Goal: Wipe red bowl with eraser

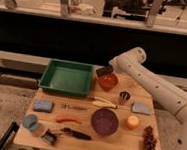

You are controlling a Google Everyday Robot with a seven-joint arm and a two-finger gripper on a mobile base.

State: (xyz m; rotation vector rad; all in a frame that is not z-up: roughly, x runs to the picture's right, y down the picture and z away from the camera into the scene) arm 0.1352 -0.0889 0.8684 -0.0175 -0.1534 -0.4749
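Note:
The red bowl (107, 82) is small and orange-red and stands on the wooden table (79, 143) at the back, just right of the green tray. My gripper (105, 71) is at the end of the white arm (151, 85) that reaches in from the right. It is opening and letting go of the eraser (104, 71), a small dark block. The eraser is at the bowl's far left rim, just over the inside of the bowl.
A green tray (66, 77) stands at the back left. A larger maroon bowl (104, 121) stands in the front middle. A metal cup (124, 97), blue-grey pads (42, 106) (141, 108), an orange object (131, 122), grapes (149, 143), a red chili (67, 119) and a blue cup (30, 122) lie around.

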